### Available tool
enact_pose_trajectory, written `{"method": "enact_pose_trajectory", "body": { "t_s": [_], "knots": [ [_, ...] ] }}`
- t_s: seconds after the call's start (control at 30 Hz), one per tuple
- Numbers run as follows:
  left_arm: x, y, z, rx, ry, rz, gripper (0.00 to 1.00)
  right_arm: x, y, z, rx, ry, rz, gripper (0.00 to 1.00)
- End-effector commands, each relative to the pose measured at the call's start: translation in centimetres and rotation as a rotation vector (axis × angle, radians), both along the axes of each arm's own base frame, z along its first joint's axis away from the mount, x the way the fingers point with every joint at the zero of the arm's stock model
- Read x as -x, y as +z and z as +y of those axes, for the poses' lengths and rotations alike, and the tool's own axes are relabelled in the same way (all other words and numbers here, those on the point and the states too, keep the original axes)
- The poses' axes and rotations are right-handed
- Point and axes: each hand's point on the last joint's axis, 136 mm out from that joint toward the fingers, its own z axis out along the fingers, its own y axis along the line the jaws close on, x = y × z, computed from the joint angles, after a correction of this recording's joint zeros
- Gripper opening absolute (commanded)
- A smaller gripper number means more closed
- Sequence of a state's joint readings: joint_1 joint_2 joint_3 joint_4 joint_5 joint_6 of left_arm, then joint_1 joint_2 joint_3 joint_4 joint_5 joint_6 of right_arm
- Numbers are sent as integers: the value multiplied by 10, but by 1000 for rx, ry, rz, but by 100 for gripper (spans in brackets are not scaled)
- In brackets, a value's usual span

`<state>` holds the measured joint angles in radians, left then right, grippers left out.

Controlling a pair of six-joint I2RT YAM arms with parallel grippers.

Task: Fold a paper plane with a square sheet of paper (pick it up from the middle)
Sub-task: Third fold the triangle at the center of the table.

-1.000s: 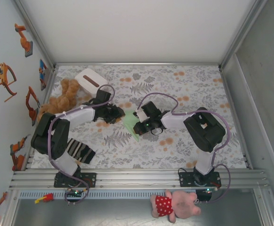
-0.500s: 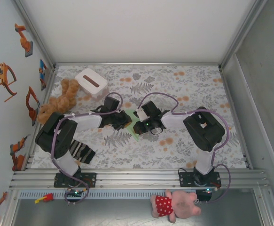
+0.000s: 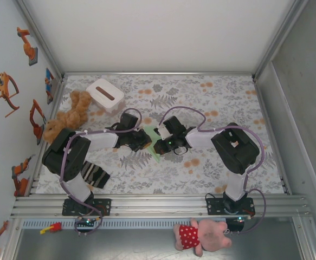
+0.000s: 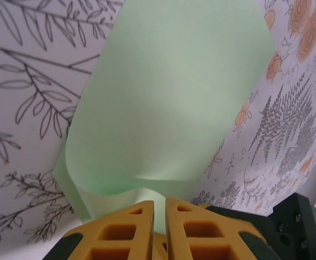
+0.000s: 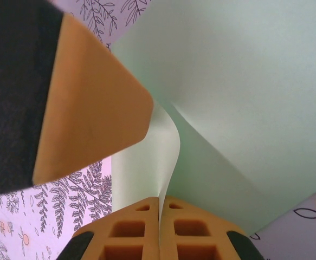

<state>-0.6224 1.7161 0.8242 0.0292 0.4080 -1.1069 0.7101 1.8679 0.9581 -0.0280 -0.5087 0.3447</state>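
Observation:
The square sheet of paper (image 3: 153,144) is pale green and lies mid-table on the floral cloth, partly folded and curled between both grippers. My left gripper (image 3: 145,140) is at its left edge. In the left wrist view its orange fingers (image 4: 130,225) stand almost together at a raised hump of the paper (image 4: 174,97), with my left gripper (image 4: 159,203) slightly open. My right gripper (image 3: 162,142) is at the right edge. In the right wrist view my right gripper (image 5: 159,201) is shut on a thin upturned flap of the paper (image 5: 244,97). The left gripper's finger (image 5: 87,103) looms just beyond.
A white box with a dark slot (image 3: 104,95) and a brown teddy bear (image 3: 71,112) are at the back left. A striped dark cloth (image 3: 92,174) lies by the left arm's base. A pink plush toy (image 3: 201,234) sits in front of the rail.
The left gripper has shifted a little right and down at the paper's left edge and is still moving slowly. The right gripper has stayed on the paper.

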Motion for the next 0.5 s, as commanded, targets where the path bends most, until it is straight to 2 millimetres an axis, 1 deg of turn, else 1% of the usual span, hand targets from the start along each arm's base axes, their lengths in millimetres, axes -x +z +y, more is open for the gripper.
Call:
{"method": "enact_pose_trajectory", "body": {
  "t_s": [0.0,0.2,0.47],
  "knots": [
    [10,4,2,-4,-37,-11,14,-5,-13,-7,48,-30,19,0],
    [11,6,-2,15,-58,-21,13,-5,-14,-8,51,-33,21,0],
    [15,-5,-1,-6,-71,11,12,-5,-16,-9,57,-36,28,0]
  ]
}}
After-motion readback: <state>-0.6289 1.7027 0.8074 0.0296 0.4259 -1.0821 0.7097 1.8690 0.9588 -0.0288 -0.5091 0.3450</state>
